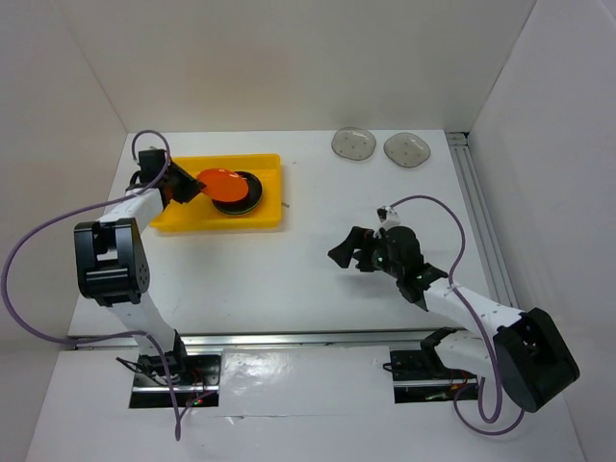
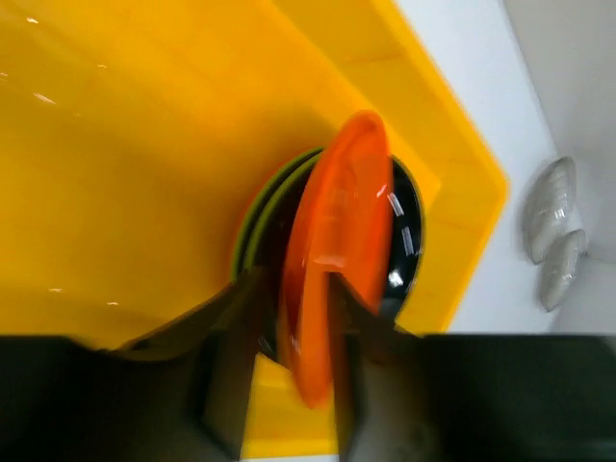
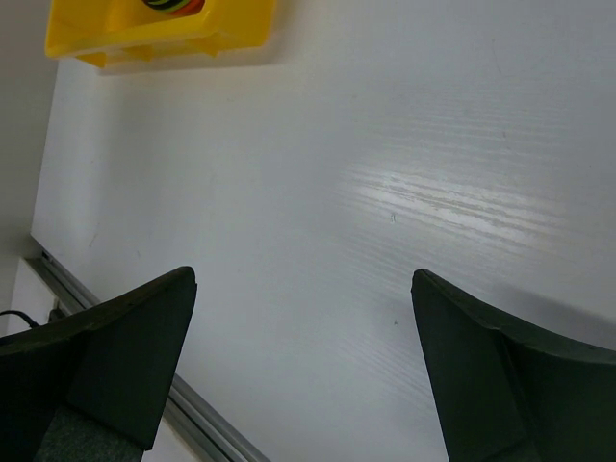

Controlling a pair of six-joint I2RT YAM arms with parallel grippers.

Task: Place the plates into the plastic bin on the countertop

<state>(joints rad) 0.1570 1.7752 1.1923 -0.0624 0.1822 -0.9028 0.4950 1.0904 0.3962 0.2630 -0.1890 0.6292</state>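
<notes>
An orange plate (image 1: 219, 181) (image 2: 337, 241) stands tilted on edge over a stack in the yellow plastic bin (image 1: 260, 219) (image 2: 96, 144). The stack shows a black plate (image 1: 245, 192) (image 2: 404, 231) and a lime green rim (image 2: 258, 217). My left gripper (image 1: 189, 186) (image 2: 294, 289) straddles the orange plate's near edge. Its jaws are apart: one finger touches the plate, and a yellow gap shows at the other. Two translucent grey plates (image 1: 353, 143) (image 1: 406, 149) lie at the back of the countertop (image 1: 318, 279). My right gripper (image 1: 348, 248) (image 3: 303, 279) hovers wide open and empty over bare countertop.
White walls close in the left, back and right sides. A metal rail (image 1: 289, 339) runs along the front edge and another (image 1: 481, 221) along the right side. In the right wrist view the bin (image 3: 164, 34) sits far off at the top left.
</notes>
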